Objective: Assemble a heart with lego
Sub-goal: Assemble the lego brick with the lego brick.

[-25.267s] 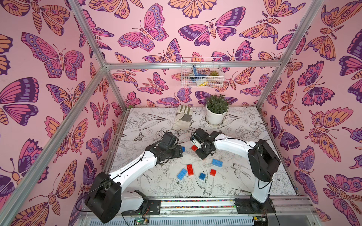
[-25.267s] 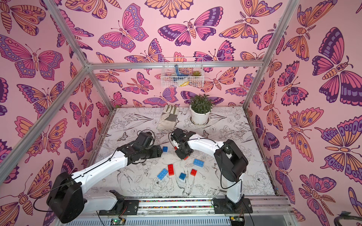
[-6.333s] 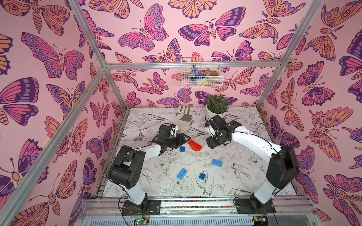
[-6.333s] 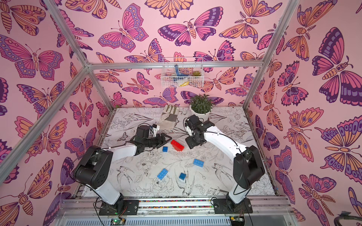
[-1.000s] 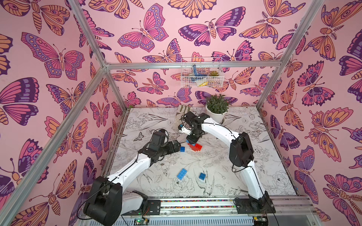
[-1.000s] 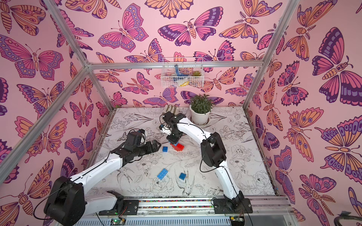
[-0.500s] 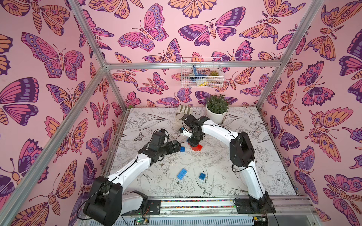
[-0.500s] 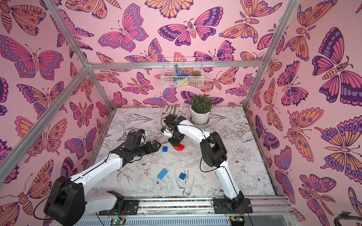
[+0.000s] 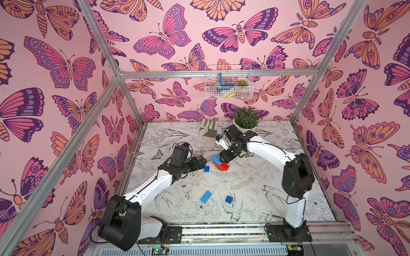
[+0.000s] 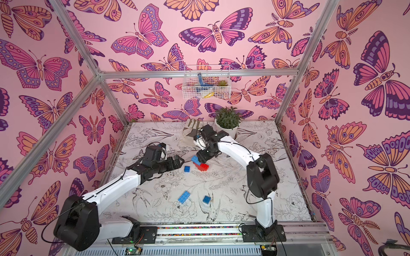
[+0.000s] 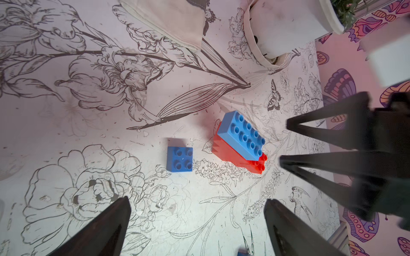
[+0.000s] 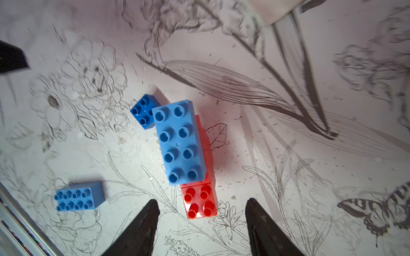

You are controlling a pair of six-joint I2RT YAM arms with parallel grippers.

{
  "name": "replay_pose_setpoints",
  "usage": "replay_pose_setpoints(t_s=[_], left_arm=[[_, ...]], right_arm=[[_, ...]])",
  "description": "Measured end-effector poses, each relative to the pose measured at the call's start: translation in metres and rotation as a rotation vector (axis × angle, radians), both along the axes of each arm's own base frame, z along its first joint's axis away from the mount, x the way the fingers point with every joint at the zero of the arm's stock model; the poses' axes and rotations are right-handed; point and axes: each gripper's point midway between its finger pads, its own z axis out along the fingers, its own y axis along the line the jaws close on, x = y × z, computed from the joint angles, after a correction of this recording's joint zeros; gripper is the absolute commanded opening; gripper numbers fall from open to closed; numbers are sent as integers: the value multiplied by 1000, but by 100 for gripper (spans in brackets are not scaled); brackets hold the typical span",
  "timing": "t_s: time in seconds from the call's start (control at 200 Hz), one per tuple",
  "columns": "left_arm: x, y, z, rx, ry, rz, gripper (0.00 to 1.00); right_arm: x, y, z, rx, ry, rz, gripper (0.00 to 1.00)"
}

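Noted heart (image 9: 220, 165) at middle of desk (image 9: 255, 184), blue stacked on red, held by nothing. Found right claw (image 12: 202, 200) close over it, jaws parted and empty; left claw (image 11: 197, 199) spread wide, empty, near a small blue brick (image 9: 206, 169). Logged a spare long brick (image 9: 206, 196) and a spare square brick (image 9: 229, 199) toward the front edge.

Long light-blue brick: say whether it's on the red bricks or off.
On: the long light-blue studded plastic brick lies studs-up atop the red studded plastic bricks.

Bright, even light, soft shadows beside the lego stack (image 12: 184, 144), right wrist view blurred at edges.
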Motion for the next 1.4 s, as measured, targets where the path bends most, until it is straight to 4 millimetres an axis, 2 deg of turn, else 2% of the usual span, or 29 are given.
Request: replay_pose_setpoints(t_s=[0.1, 0.396, 0.711, 0.881, 1.402], left_arm=[[9, -10, -4, -11, 11, -32, 99], [38, -44, -19, -31, 20, -124, 92], [51, -67, -29, -47, 21, -197, 85], [52, -75, -33, -59, 26, -233, 83], [47, -82, -47, -68, 60, -269, 78]], right_arm=[[3, -16, 10, 53, -11, -113, 65], [-9, -19, -40, 54, 128, -258, 64], [-6, -17, -50, 57, 150, -288, 64], [-4, -14, -55, 57, 161, -287, 62], [-4, -14, -62, 49, 174, -288, 61]])
